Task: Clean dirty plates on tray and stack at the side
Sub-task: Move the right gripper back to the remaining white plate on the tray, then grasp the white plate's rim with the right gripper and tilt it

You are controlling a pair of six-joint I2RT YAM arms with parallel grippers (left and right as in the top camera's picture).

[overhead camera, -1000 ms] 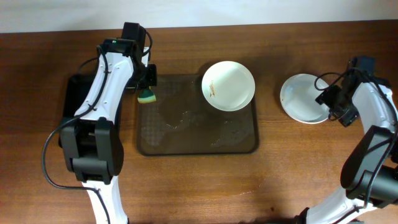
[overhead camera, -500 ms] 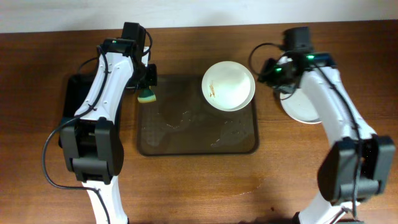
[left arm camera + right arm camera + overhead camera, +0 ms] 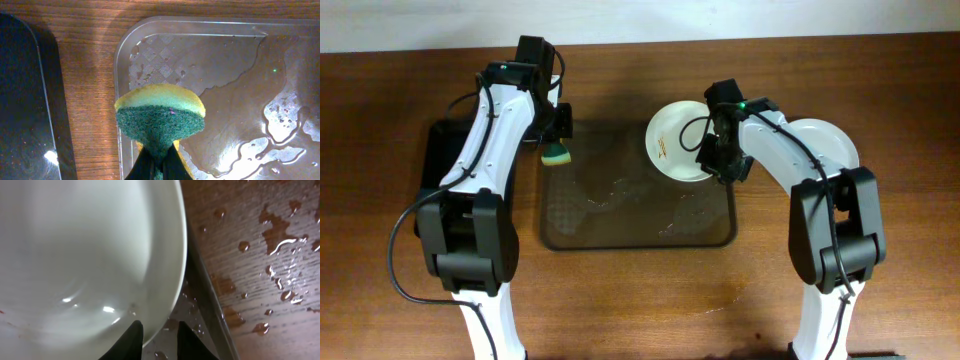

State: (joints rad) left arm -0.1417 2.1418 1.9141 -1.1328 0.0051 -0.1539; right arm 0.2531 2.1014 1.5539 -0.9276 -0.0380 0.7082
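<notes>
Wooden tabletop, with the wet tray point(image 3: 620, 225) at centre; I judge we are on the last plate. The streaked plate point(image 3: 680, 135) sits in the tray's far right corner, not yet wiped. The one side plate lies off the tray, partly hidden under my right arm. The right gripper point(image 3: 158, 326) has its fingers spread at the streaked plate's rim, and the left gripper point(image 3: 160, 157) pinches the sponge point(image 3: 160, 112).

Brings the right gripper point(image 3: 720, 165) in from the right edge of the bench, across the lone plate point(image 3: 825, 140) lying there, toward the middle of the far edge. Sets it now at the right rim of the streaked plate point(image 3: 675, 140) on the tray point(image 3: 620, 215), fingers point(image 3: 134, 332) parted just beside that rim. Leaves the lone plate still partly covered.
</notes>
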